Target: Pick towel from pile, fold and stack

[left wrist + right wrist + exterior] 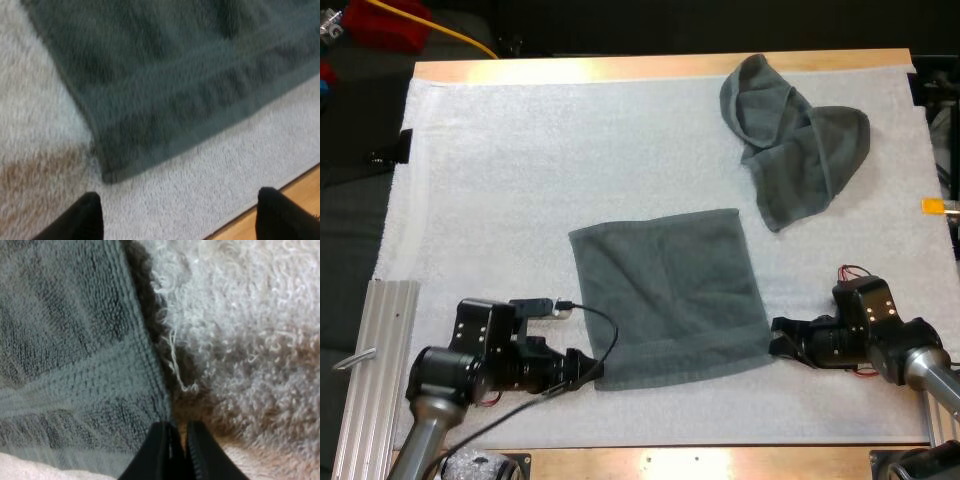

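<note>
Now the towel (665, 295) lies spread flat between the grippers. Left gripper (592, 368) sits released just short of its near-left corner; right gripper (778, 335) is clenched at the near-right corner, on the towel's edge. Both should pinch corners evenly, then lift together.
</note>
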You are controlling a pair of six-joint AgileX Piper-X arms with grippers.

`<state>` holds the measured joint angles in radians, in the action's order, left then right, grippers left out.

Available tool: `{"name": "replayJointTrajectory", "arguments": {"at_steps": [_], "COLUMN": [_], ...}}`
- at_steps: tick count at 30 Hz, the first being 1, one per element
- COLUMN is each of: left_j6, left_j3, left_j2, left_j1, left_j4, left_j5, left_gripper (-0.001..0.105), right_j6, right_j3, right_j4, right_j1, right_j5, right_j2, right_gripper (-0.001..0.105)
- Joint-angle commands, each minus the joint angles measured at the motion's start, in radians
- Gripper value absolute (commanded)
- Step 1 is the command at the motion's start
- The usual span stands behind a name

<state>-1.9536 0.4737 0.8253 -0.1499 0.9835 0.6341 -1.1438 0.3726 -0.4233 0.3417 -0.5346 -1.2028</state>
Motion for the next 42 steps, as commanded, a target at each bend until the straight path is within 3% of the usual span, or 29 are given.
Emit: {"name": "replayJointTrajectory", "arguments": {"at_steps": [1,7,8,16,25,27,28,33,35,40,42], "left_j6": [-0.001,0.045,0.083,0.097,0.097,0.097,0.097,0.097,0.097,0.097,0.097], "left_j3": [0.0,0.0,0.0,0.0,0.0,0.0,0.0,0.0,0.0,0.005,0.005], "left_j2": [0.026,0.183,0.304,0.434,0.527,0.539,0.555,0.596,0.633,0.65,0.65], "left_j1": [-0.004,-0.004,-0.004,-0.004,-0.004,-0.004,-0.004,-0.004,-0.004,-0.004,-0.004], "left_j4": [-0.025,-0.082,-0.114,-0.185,-0.21,-0.221,-0.232,-0.229,-0.229,-0.222,-0.222], "left_j5": [0.022,0.024,0.029,0.107,0.115,0.144,0.202,0.233,0.29,0.306,0.306], "left_gripper": [0.062,0.062,0.062,0.062,0.062,0.062,0.062,0.062,0.062,0.061,0.054], "right_j6": [-0.011,-0.011,-0.011,-0.011,-0.011,-0.011,-0.011,-0.011,-0.011,-0.011,-0.011], "right_j3": [-0.003,-0.003,-0.003,-0.003,-0.003,-0.003,-0.003,-0.003,-0.003,-0.003,-0.003], "right_j4": [-0.008,-0.008,-0.008,-0.008,-0.008,-0.008,-0.008,-0.008,-0.008,-0.008,-0.008], "right_j1": [0.001,0.001,0.001,0.001,0.001,0.001,0.001,0.001,0.001,0.001,0.001], "right_j5": [0.001,-0.002,-0.002,-0.002,-0.002,-0.002,-0.004,-0.004,-0.004,-0.004,-0.004], "right_j2": [0.006,0.006,0.006,0.006,0.006,0.006,0.006,0.006,0.006,0.006,0.006], "right_gripper": [0.001,0.001,0.001,0.001,0.001,0.001,0.001,0.001,0.001,0.001,0.001]}}
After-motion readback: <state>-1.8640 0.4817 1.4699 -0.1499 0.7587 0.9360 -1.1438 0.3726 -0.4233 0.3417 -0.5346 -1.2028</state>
